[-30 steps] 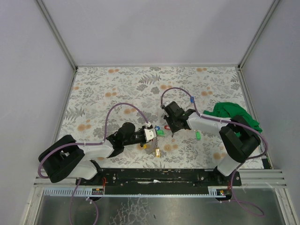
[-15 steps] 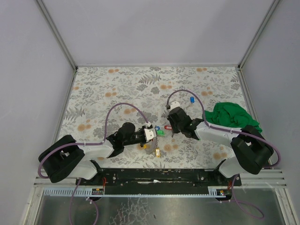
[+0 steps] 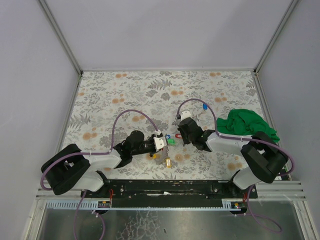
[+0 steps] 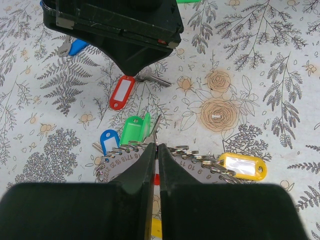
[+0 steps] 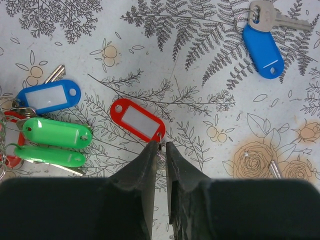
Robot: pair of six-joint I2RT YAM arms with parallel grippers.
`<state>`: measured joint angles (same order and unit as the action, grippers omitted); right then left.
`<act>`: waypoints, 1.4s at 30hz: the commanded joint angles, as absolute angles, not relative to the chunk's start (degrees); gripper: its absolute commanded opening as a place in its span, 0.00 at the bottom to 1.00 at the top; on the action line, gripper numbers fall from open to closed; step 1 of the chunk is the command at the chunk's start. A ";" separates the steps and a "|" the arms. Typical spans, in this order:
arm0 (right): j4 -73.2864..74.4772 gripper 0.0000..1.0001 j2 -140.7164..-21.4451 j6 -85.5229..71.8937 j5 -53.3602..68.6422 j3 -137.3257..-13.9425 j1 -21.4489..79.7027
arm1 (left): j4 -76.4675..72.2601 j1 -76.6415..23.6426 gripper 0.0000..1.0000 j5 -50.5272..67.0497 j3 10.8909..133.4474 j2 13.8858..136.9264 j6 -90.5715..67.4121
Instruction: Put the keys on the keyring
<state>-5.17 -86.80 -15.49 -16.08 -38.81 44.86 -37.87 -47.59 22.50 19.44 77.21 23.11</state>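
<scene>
My left gripper [image 4: 156, 147] is shut on the keyring [image 4: 200, 161], a silvery numbered plate edged with small rings. It bears a yellow tag [image 4: 243, 166], a blue tag [image 4: 108, 141] and a green tag [image 4: 135, 130]. A red-tagged key [image 5: 137, 120] lies flat on the cloth just beyond it. My right gripper [image 5: 161, 147] stands over that key's small metal ring, jaws a sliver apart and closing on it. From above, the two grippers [image 3: 162, 143] [image 3: 182, 134] nearly meet mid-table. A loose blue-tagged key [image 5: 263, 42] lies farther off.
A crumpled green cloth [image 3: 247, 125] sits at the right edge of the flowered table cover [image 3: 115, 95]. The right arm's forearm [image 3: 225, 141] lies low across the table in front of the cloth. A purple cable [image 3: 197, 102] arcs over the blue-tagged key [image 3: 205, 106].
The right arm has swung its elbow outward and settled its gripper on the red tag's ring, with its jaws narrowing. The left arm and keyring have not moved.
</scene>
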 commanded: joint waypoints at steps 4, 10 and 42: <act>-7.56 0.18 -88.04 -16.22 -18.27 -39.19 45.50 | -42.63 -47.99 0.00 22.62 19.83 77.10 22.92; -7.07 0.17 -88.58 -16.05 -18.74 -39.14 45.53 | -42.54 -47.99 0.00 22.67 19.84 77.10 22.85; -6.00 0.00 -67.89 14.30 8.91 -33.74 45.51 | -44.98 -47.99 0.00 27.92 18.06 75.04 26.12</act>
